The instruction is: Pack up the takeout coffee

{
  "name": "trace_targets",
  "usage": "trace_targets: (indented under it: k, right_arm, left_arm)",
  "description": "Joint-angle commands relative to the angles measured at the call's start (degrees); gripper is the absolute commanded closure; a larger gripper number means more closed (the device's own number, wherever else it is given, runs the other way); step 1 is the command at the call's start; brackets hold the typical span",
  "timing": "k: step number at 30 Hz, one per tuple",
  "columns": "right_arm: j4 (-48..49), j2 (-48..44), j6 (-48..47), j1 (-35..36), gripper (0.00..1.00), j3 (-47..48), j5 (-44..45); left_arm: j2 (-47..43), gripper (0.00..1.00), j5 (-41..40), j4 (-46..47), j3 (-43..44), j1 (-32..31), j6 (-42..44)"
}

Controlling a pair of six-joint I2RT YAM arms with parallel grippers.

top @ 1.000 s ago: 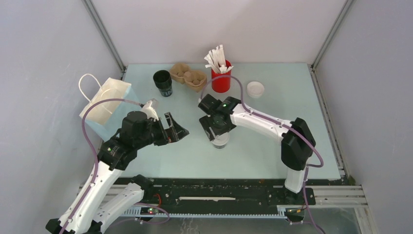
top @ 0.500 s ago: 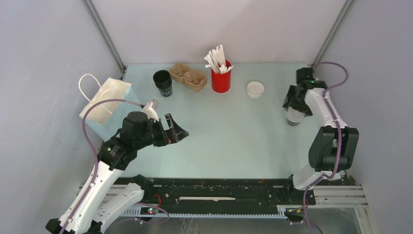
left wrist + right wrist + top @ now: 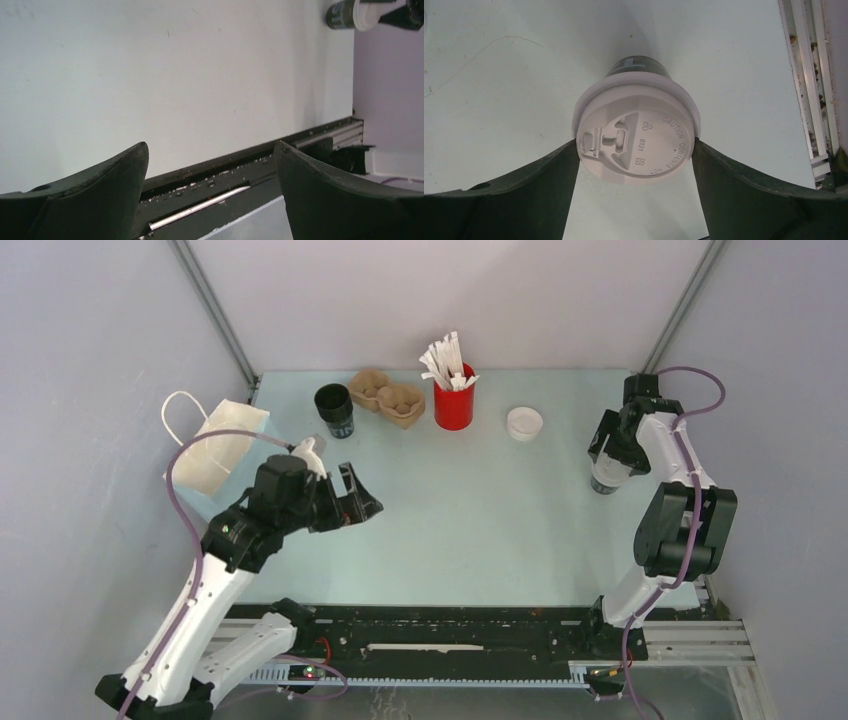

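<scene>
The takeout coffee (image 3: 603, 481), a dark cup under a white lid (image 3: 636, 145), is at the table's far right edge. My right gripper (image 3: 608, 466) is still over it. In the right wrist view both fingertips (image 3: 572, 150) are still at the lid's rim, but the right gripper (image 3: 635, 144) is opening to let go of the cup. My left gripper (image 3: 352, 497) hovers open and empty over the left-middle of the table, beside the white paper bag (image 3: 215, 455). The left wrist view shows its jaws wide apart (image 3: 210, 145) and the coffee (image 3: 342, 14) far off.
Along the back stand a lidless black cup (image 3: 336, 410), a cardboard cup carrier (image 3: 388, 397), and a red holder (image 3: 453, 405) full of white sticks. A loose white lid (image 3: 524, 423) lies to their right. The side wall and metal rail (image 3: 811, 100) are close to the coffee.
My right arm has swung from the table's middle to the far right with the coffee in its jaws. The left arm has shifted slightly back and left.
</scene>
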Motion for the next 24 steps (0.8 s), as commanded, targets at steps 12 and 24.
trace_targets:
  k: [12, 24]
  right_arm:
    - [-3.9, -3.2, 0.7, 0.0, 0.0, 4.6, -0.5]
    - [-10.0, -13.1, 3.5, 20.3, 0.0, 7.6, -12.8]
  left_arm:
    - [23.9, 0.0, -15.1, 3.5, 30.2, 5.6, 10.5]
    - [46.8, 0.04, -22.4, 5.3, 49.8, 13.3, 20.5]
